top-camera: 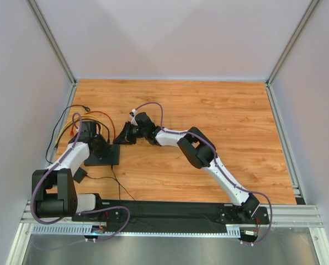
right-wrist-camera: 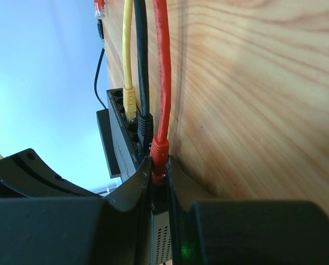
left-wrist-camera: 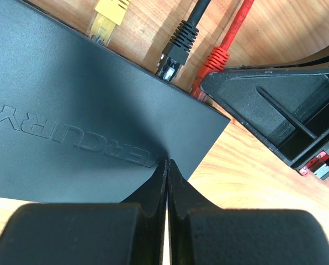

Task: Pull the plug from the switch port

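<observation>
The switch (left-wrist-camera: 70,110) is a flat black box with raised lettering on its top, lying at the left of the table (top-camera: 105,158). Yellow (left-wrist-camera: 106,16), black (left-wrist-camera: 178,47) and red (left-wrist-camera: 211,63) plugs meet its far edge side by side. My left gripper (left-wrist-camera: 168,161) is shut, with its tips resting on the switch's top near a corner. My right gripper (right-wrist-camera: 158,163) is shut on the red plug (right-wrist-camera: 159,150), right at the port face; the plug's tip is hidden between the fingers. From above, the right gripper (top-camera: 123,136) sits just right of the left gripper (top-camera: 94,144).
Red (top-camera: 101,114), yellow (top-camera: 70,122) and black (top-camera: 58,126) cables loop over the wood behind the switch at the left wall. A small black block (top-camera: 79,175) with a thin black lead lies near the left arm's base. Grey walls enclose the table.
</observation>
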`<state>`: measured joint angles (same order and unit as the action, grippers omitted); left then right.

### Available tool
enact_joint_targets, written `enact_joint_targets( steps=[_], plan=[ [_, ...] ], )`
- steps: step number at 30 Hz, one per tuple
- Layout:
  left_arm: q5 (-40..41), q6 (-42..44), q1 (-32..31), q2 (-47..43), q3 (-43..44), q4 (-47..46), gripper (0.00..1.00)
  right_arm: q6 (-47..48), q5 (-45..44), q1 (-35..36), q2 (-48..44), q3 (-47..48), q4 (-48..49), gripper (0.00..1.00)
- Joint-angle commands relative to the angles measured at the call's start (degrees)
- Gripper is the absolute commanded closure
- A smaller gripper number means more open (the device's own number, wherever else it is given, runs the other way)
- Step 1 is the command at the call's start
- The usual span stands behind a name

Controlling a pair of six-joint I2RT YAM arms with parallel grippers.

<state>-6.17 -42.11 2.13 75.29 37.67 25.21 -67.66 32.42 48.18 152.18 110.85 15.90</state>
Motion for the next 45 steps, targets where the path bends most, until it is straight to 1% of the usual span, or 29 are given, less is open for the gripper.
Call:
enact_joint_targets(
  steps=[1, 2, 3, 4, 6, 8, 10, 12, 14, 16, 19, 22, 23, 24, 25, 26, 29, 31, 35, 37, 38, 41, 44, 45],
  plan=[
    [3.89, 1.24, -0.11, 3.99, -4.45, 7.31, 1.00, 2.88, -5.18, 0.07, -0.83, 4.10, 1.16, 1.00],
    [3.89, 1.24, -0.11, 3.90, -4.45, 7.22, 1.00, 4.45, -7.35, 0.16, -0.92, 6.38, -1.03, 1.00],
    [3.98, 1.24, -0.11, 3.73, -4.53, 7.22, 1.00, 6.99, -8.77, 0.33, -1.35, 7.27, -5.31, 1.00],
    [3.98, 1.24, -0.20, 3.64, -4.71, 7.05, 1.00, 9.10, -9.65, 0.42, -1.18, 8.23, -6.22, 1.00],
    [4.07, 1.24, -0.20, 3.55, -4.80, 7.13, 1.00, 7.99, -8.26, 0.07, 0.13, 10.34, -6.58, 1.00],
    [4.24, 1.15, -0.11, 3.46, -4.80, 7.13, 1.00, 8.59, -9.30, 0.33, -0.48, 10.00, -7.02, 1.00],
    [4.24, 1.15, -0.11, 3.38, -4.97, 6.96, 1.00, 8.95, -9.14, 0.33, 0.22, 11.66, -7.29, 1.00],
    [4.24, 1.24, -0.20, 3.29, -4.98, 6.78, 1.00, 9.21, -8.26, 0.16, 2.84, 16.65, -10.44, 1.00],
    [3.63, 1.33, -0.20, 3.29, -4.98, 6.34, 1.00, 9.65, -8.43, -0.19, 3.12, 16.95, -11.68, 1.00],
    [2.32, 2.20, -0.11, 2.94, -4.98, 5.90, 1.00, 10.70, -8.78, -0.89, 1.20, 14.76, -10.98, 1.00],
    [2.39, 3.34, -0.20, -0.65, -4.63, 5.55, 1.00, 14.39, -8.35, -1.86, -2.58, 12.56, -11.60, 1.00],
    [2.31, 5.10, -0.20, -7.85, -4.27, 5.81, 0.99, 14.84, -4.23, -3.26, -6.45, 10.18, -8.62, 1.00],
    [2.48, 5.28, -0.20, -12.31, -4.19, 5.90, 0.96, 15.01, -1.17, -3.53, -7.24, 10.00, -8.00, 1.00],
    [2.57, 5.46, -0.20, -14.71, -4.18, 6.08, 0.88, 15.71, 0.26, -3.71, -8.64, 10.09, -7.82, 1.00],
    [2.48, 5.98, -0.11, -17.08, -4.18, 6.51, 0.84, 15.98, 1.75, -3.88, -9.35, 10.18, -7.47, 1.00],
    [2.66, 6.07, -0.11, -21.37, -4.10, 6.78, 0.77, 15.80, 4.03, -4.06, -11.18, 9.48, -6.16, 1.00],
    [1.79, 6.51, -0.20, -27.71, -3.75, 8.09, 0.70, 15.54, 5.80, -4.15, -15.49, 5.28, -0.98, 1.00],
    [-0.06, 6.77, -0.11, -29.57, -2.87, 9.58, 0.66, 15.10, 5.37, -4.59, -17.69, 3.51, 0.18, 1.00],
    [-2.26, 6.60, -0.20, -33.09, -1.99, 11.96, 0.62, 13.78, 3.01, -6.52, -23.14, -3.17, 4.48, 1.00],
    [-2.44, 4.94, -0.11, -34.24, -2.16, 12.49, 0.61, 14.04, 1.86, -7.83, -27.01, -7.28, 5.71, 1.00],
    [-2.26, 4.41, -0.20, -34.76, -1.99, 12.75, 0.60, 15.35, 0.37, -8.28, -29.55, -8.36, 5.81, 1.00],
    [-2.00, 2.56, -0.20, -33.90, -1.20, 13.55, 0.60, 19.12, -3.32, -9.33, -33.08, -12.84, 5.29, 1.00],
    [-2.79, 2.03, -0.11, -31.70, -0.84, 13.37, 0.60, 21.51, -5.09, -10.04, -36.16, -14.34, 3.62, 1.00],
    [-3.05, 2.03, -0.20, -31.17, -0.93, 13.20, 0.60, 23.69, -5.35, -10.47, -37.12, -14.34, 3.09, 1.00]
  ],
)
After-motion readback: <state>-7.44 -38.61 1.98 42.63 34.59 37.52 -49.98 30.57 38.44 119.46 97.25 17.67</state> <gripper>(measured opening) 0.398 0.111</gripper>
